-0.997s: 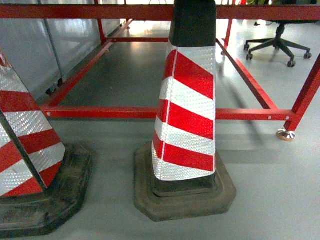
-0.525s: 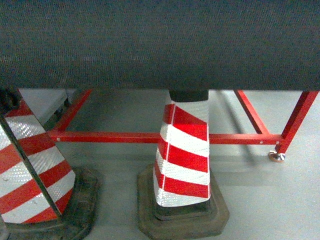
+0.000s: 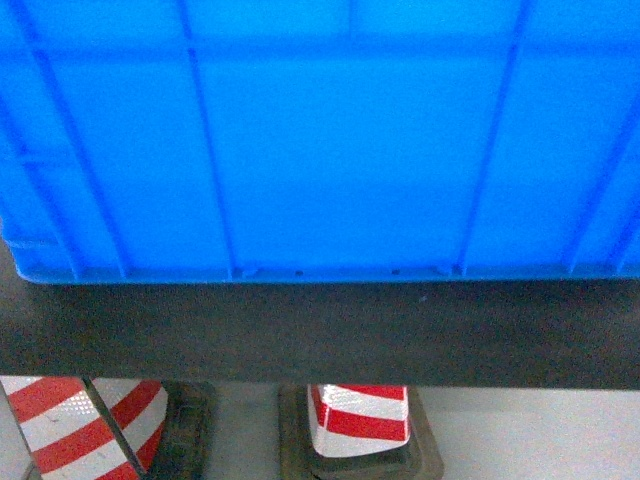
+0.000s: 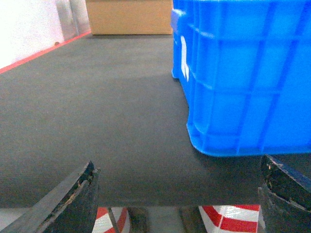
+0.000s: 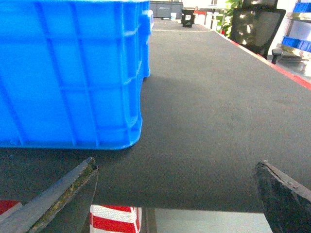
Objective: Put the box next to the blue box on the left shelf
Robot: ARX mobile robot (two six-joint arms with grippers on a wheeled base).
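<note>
Blue box (image 3: 320, 140) fills the upper two thirds of the head view: ribbed outer wall, vertical ribs fanning slightly, bottom edge sitting on a dark grey table top (image 3: 320, 335). The box's lower edge runs almost the full width of the frame, close to the table's near edge.

Left wrist view: the box (image 4: 248, 77) occupies the upper right of the frame, near corner rounded, base flat on the dark surface (image 4: 87, 111). A white patch shows on its side wall, too blurred to read. Left gripper (image 4: 177, 204) at the bottom of the frame, jaws spread wide, one dark finger (image 4: 73, 204) lower left and the other lower right; nothing between them but the table edge. It touches neither the box nor the table, as far as the view shows.

Right wrist view: the box (image 5: 73, 73) takes the upper left, corner toward the middle of the frame, resting on the same dark top (image 5: 209, 121). Right gripper (image 5: 177, 199) likewise spread apart at the bottom edge, fingers at the lower left and lower right corners, holding nothing.

Below the table edge, red-and-white striped traffic cones: one at bottom centre of the head view (image 3: 358, 420) on a dark rubber base, another at bottom left (image 3: 70, 430). Grey floor (image 3: 540, 430) at lower right.

Far background, right wrist view: black office chair (image 5: 255, 26) upper right. Left wrist view: tan cardboard box (image 4: 129, 17) at top centre, and a red edge strip (image 4: 43, 51) along the upper left.
</note>
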